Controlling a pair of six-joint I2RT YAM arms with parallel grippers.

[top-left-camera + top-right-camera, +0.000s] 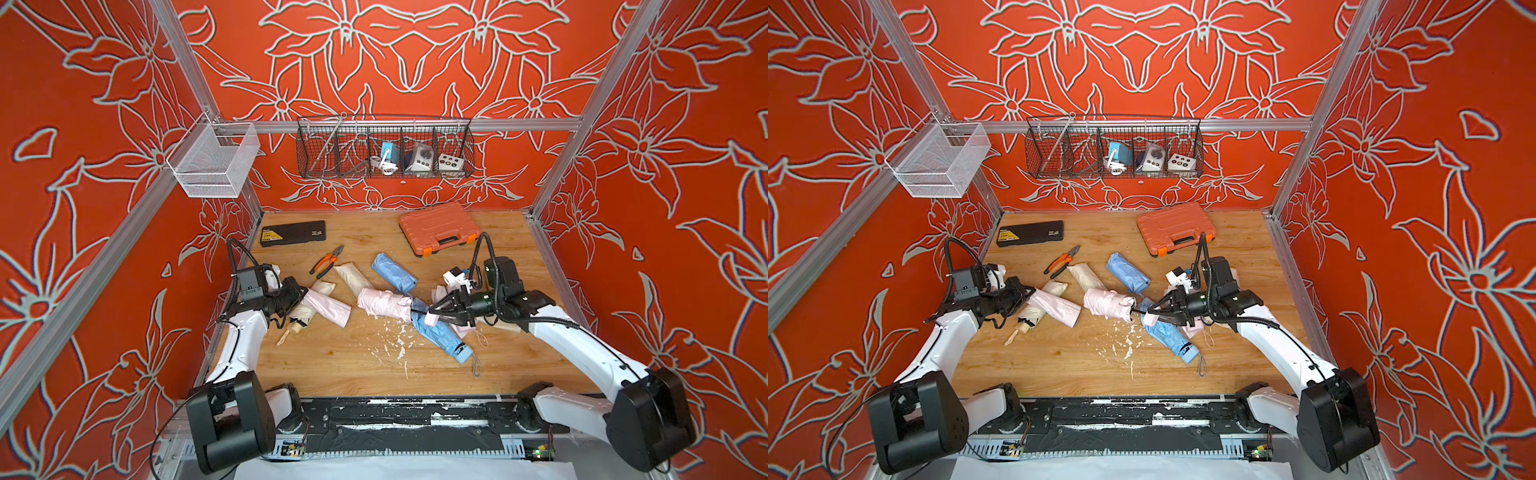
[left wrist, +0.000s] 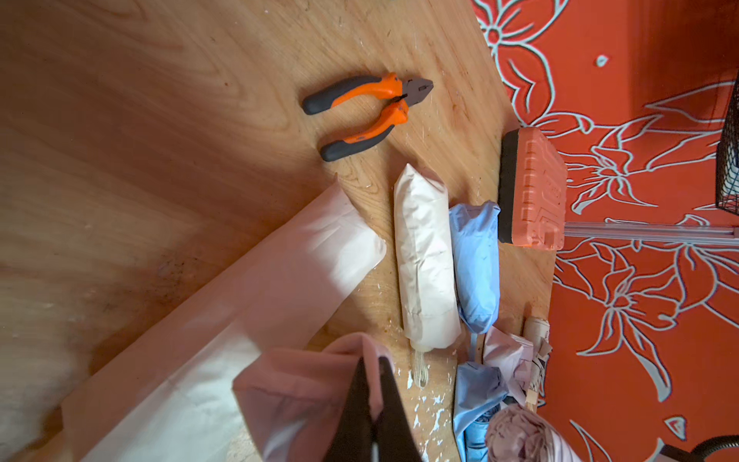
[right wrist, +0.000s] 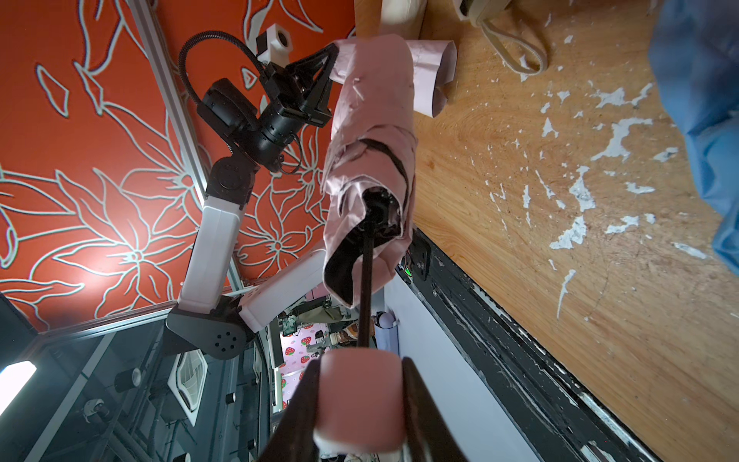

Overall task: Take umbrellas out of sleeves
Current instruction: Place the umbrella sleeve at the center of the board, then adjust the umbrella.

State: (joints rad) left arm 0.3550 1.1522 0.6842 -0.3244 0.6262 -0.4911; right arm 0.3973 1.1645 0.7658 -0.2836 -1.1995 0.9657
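Nearest us, our right gripper [image 3: 360,372] clamped the pink umbrella [image 3: 370,160] by its handle; our left gripper [image 2: 372,368] pinched the pink sleeve [image 2: 304,392].

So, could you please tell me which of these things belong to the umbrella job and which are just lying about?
Job:
pink umbrella
pink sleeve
cream sleeved umbrella
rear blue umbrella
front blue umbrella

Lying about:
pliers
orange case
black case
wire basket
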